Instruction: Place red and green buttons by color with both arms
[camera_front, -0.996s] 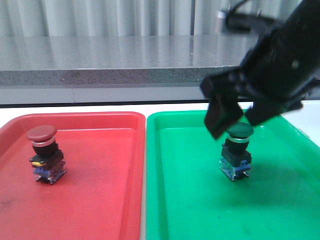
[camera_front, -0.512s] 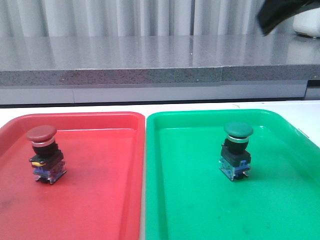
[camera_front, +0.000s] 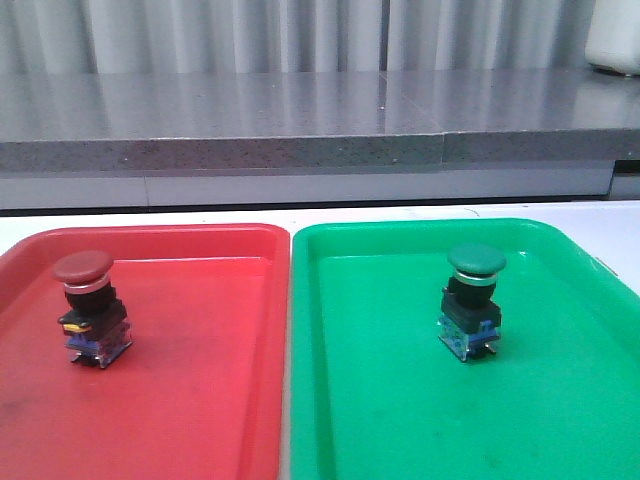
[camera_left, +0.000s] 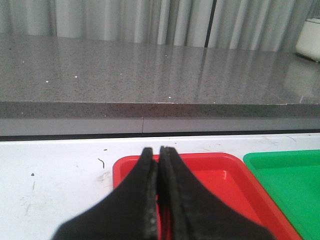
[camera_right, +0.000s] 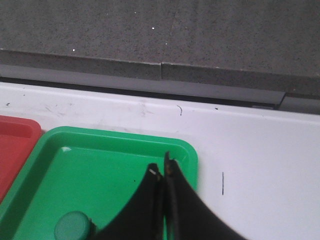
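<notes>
The red button (camera_front: 88, 306) stands upright at the left of the red tray (camera_front: 200, 400). Upright too, the green button (camera_front: 473, 298) sits in the green tray (camera_front: 400, 400); its green cap (camera_right: 72, 226) also shows in the right wrist view. Neither arm appears in the front view. My left gripper (camera_left: 157, 150) is shut and empty, raised with the red tray ahead of it. My right gripper (camera_right: 162, 167) is shut and empty above the green tray's (camera_right: 100, 160) corner, apart from the green button.
The two trays lie side by side on a white table (camera_front: 150, 215). A grey stone ledge (camera_front: 300, 120) runs behind it, with curtains beyond. A white object (camera_front: 612, 40) stands on the ledge at the far right.
The right arm, which hung open around the green button a second ago, has risen and left the front view. The green button stays standing in the green tray.
</notes>
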